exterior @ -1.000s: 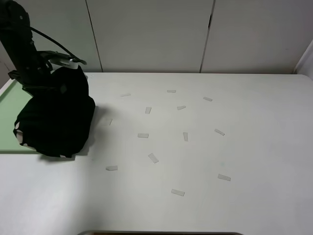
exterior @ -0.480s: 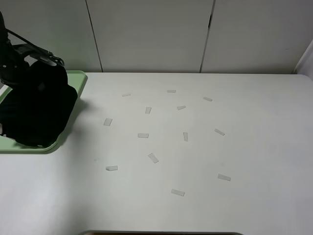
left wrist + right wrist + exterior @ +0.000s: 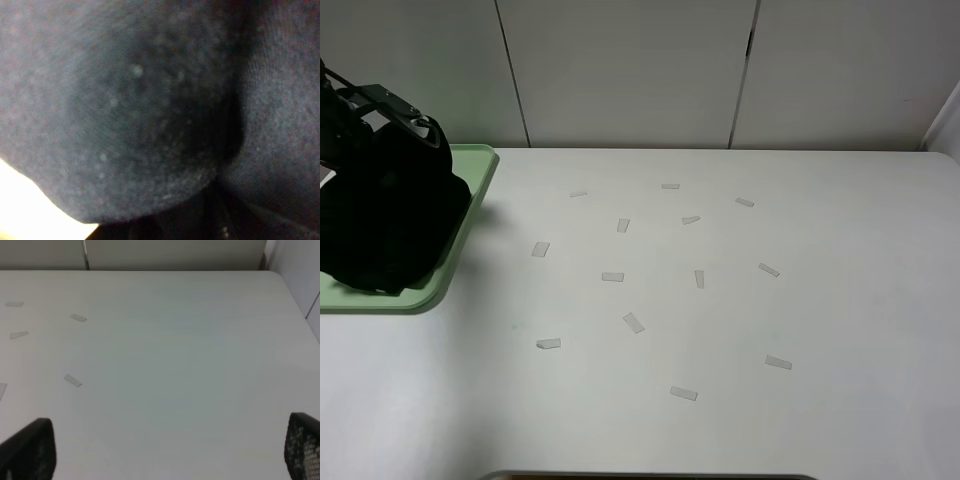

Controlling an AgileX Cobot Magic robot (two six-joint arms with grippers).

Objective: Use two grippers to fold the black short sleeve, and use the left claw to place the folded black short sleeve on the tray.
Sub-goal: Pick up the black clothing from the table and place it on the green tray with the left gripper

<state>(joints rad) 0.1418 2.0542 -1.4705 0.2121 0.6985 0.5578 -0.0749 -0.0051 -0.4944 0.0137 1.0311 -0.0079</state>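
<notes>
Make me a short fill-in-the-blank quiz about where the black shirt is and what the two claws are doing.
1. The black short sleeve hangs over the pale ____ tray.
2. Scattered on the white table are small white paper ____.
3. The right claw is ____, with nothing between its tips.
4. The left wrist view is filled by black ____.

Missing words: green; strips; open; fabric

black shirt (image 3: 150, 100) fills the left wrist view as a blurry dark mass, left gripper's jaws buried behind the cloth, tray (image 3: 470, 190) mostly covered and cut off at the picture's left edge, right gripper (image 3: 165, 450) only shows two fingertips at the corners
</notes>
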